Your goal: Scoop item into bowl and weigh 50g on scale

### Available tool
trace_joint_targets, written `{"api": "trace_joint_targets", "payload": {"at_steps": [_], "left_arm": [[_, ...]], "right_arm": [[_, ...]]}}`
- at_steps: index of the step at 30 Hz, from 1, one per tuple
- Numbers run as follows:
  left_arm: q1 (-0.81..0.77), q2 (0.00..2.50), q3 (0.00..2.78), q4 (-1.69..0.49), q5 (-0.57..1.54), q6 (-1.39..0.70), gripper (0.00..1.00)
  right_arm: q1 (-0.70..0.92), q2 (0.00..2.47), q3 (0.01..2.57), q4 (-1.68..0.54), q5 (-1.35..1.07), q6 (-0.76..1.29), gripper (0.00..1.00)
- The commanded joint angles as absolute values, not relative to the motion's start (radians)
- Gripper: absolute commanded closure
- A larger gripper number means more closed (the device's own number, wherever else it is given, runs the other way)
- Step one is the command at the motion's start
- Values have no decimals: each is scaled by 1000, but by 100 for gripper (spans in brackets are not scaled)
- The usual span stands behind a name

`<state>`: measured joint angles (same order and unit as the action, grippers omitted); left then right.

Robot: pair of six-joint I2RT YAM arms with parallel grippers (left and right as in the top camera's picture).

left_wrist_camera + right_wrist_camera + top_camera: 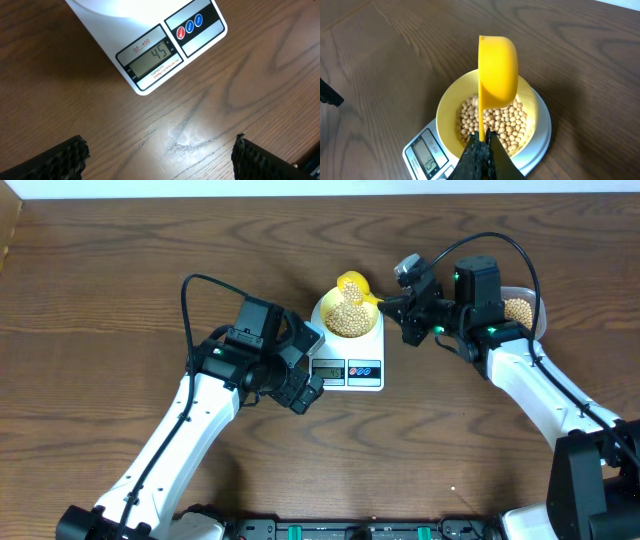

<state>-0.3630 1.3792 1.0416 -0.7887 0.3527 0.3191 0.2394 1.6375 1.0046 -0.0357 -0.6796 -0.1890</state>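
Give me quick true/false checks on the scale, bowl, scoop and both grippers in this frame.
1. The scale reads 45. True.
2. The right gripper is shut on the yellow scoop by its handle, above the bowl. True.
3. The bowl stands on the table beside the scale. False: it stands on the scale.
4. The bowl is empty. False: it holds beans.
5. The left gripper grips the scale. False: it is open, holding nothing, over bare table in front of the scale.

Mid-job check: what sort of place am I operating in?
Probably a robotics lab bench, not a kitchen: bare wood-grain table, two robot arms, a digital scale carrying a bowl of beans, a scoop and another container of beans.
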Motion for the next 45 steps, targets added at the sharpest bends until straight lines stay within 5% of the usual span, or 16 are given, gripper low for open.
{"api": "trace_joint_targets", "payload": {"at_steps": [1,14,45], "left_arm": [[-365,1377,1040,-793,346,336,6],[-365,1377,1040,-793,346,336,6],[-365,1377,1040,-793,346,336,6]], "right_arm": [[249,1629,1012,-33,-684,-192,99],[248,1629,1012,45,-692,10,99],[184,1617,1012,56,-796,119,99]]}}
